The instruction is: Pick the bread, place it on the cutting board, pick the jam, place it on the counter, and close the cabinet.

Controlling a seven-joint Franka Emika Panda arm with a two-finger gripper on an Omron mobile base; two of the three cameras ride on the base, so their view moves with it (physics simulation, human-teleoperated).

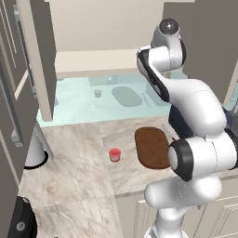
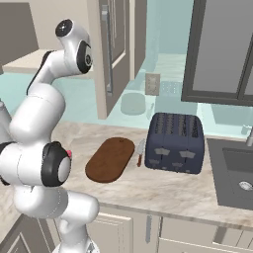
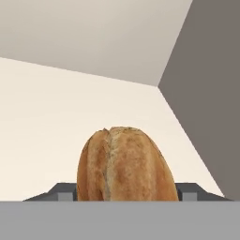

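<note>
Hand view shows the bread (image 3: pixel 124 164) sitting between the end effector (image 3: pixel 125 191) fingertips inside the cabinet (image 1: pixel 42 60); they appear clamped on it, though contact is hidden. On the tabletop (image 1: pixel 79 158), the jam (image 1: pixel 115 154) stands just beside the cutting board (image 1: pixel 152 148).

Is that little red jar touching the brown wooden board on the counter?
Apart. The left base view shows bare counter between the jam and the cutting board.
</note>
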